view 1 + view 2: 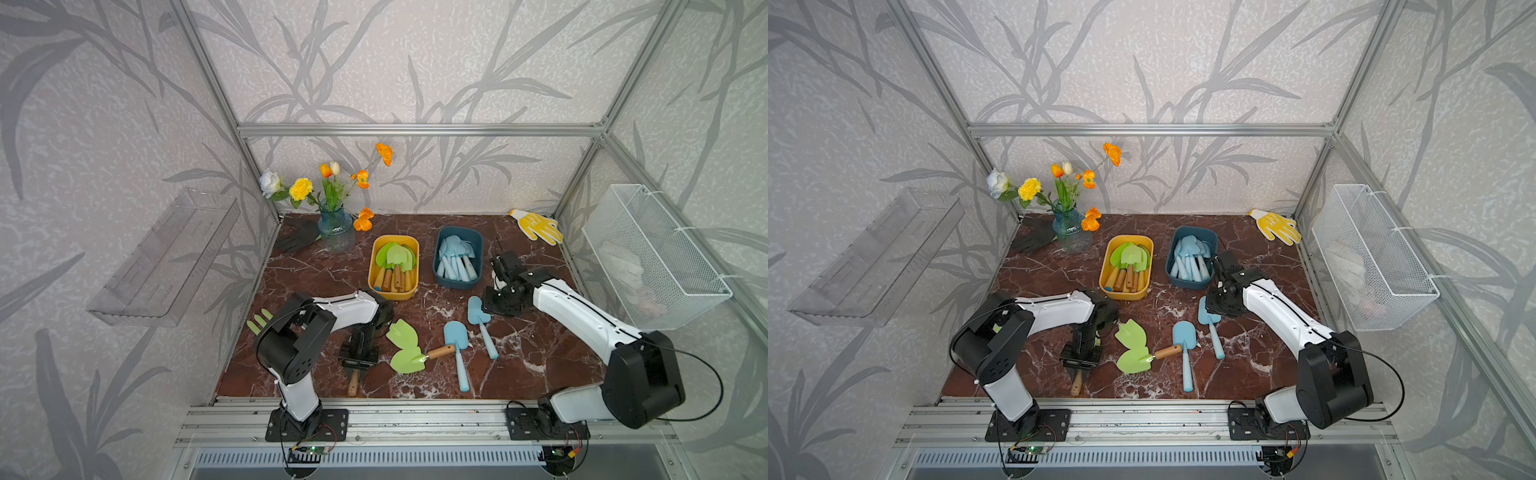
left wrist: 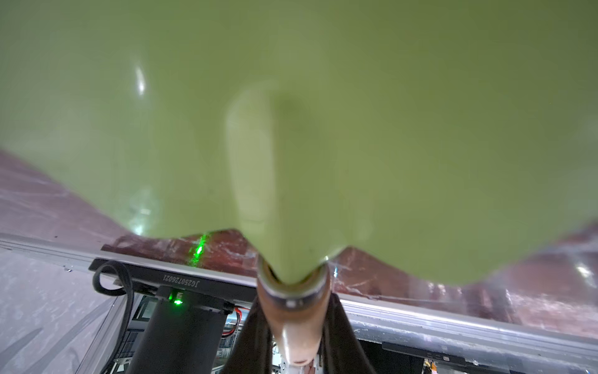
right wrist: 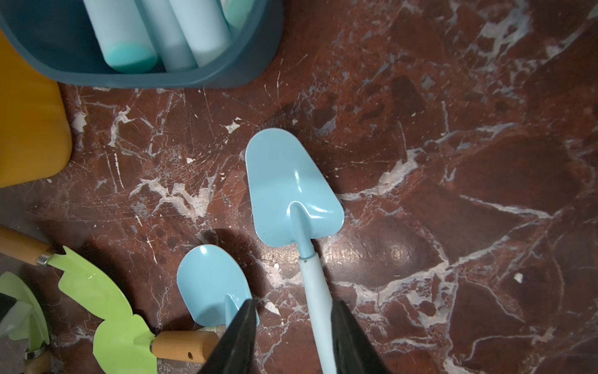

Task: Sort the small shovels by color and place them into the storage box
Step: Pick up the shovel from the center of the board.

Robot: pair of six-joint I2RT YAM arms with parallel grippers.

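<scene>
Two loose blue shovels point(image 1: 456, 334): mid-table, 6 o'clock of dark blue box point(image 1: 455, 283).
Left gripper point(image 2: 296, 311): clamped on green shovel point(image 2: 323, 129) by its handle, table's 7 o'clock.
Right gripper point(image 3: 294, 304): jaws apart, above one blue shovel.
Handling: judged light, rigid, glossy; grasp handles.

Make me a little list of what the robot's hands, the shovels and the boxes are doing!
Left hand: shut on held green shovel, by its wooden handle
Right hand: open, above right blue shovel
Yellow box: green shovels inside
Blue box: blue shovels inside
Loose on table: back green shovel, front green shovel, left blue shovel
Also there: green fork, flower vase, yellow glove
</scene>
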